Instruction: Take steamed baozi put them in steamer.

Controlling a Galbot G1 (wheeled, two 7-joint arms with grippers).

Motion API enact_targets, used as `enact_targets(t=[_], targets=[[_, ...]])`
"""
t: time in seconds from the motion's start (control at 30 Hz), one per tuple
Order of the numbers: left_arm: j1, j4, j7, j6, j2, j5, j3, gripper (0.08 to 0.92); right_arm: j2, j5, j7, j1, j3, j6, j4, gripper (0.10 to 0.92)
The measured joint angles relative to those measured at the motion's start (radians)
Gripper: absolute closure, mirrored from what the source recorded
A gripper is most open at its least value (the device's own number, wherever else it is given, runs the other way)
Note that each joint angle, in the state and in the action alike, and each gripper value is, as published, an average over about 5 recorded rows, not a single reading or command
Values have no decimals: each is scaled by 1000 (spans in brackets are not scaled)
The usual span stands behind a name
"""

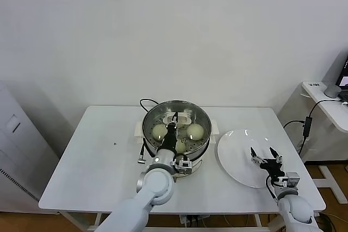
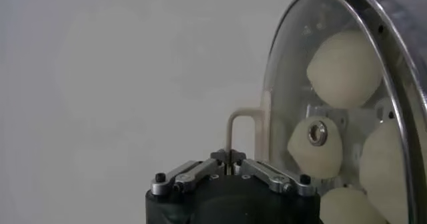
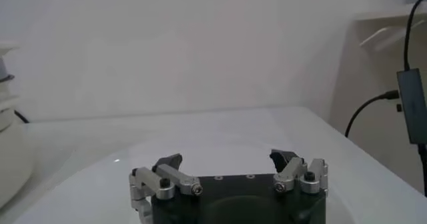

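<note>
Buns (image 1: 195, 130) already sit in the steamer (image 1: 202, 113); left gripper (image 1: 175, 117) pinches the lid handle (image 2: 239, 131), probably seating it. Right gripper (image 1: 265, 155) hangs wide open, empty, over the plate (image 1: 232, 150). Next: let go.

You are looking at a lab or test room, not a kitchen: a plain white bench (image 1: 81, 156) against a bare white wall (image 1: 163, 31), a side desk (image 1: 326, 99) with trailing cables (image 1: 307, 126).
</note>
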State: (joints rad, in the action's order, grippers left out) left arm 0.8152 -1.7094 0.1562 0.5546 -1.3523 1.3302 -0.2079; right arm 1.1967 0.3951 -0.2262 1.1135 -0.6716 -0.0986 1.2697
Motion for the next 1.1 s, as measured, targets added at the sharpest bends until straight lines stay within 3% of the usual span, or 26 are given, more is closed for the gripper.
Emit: enact_targets(t=[0.27,0.67,0.93,1.1], targets=[[9,6,-19,-6,0,-31,12,877,2,1,-1,1,0,0,7,203],[67,-151,22,-98,64,-364,93,548,-4,8,-13,-2,0,-1,19,203],[125,-306,96,-246,153,-843,232,314,-5,23,-20,-3,12,8,37,203],[175,-374,99,-289,175,-1178,359,196,-15,31,-17,1,16,10,57,203]])
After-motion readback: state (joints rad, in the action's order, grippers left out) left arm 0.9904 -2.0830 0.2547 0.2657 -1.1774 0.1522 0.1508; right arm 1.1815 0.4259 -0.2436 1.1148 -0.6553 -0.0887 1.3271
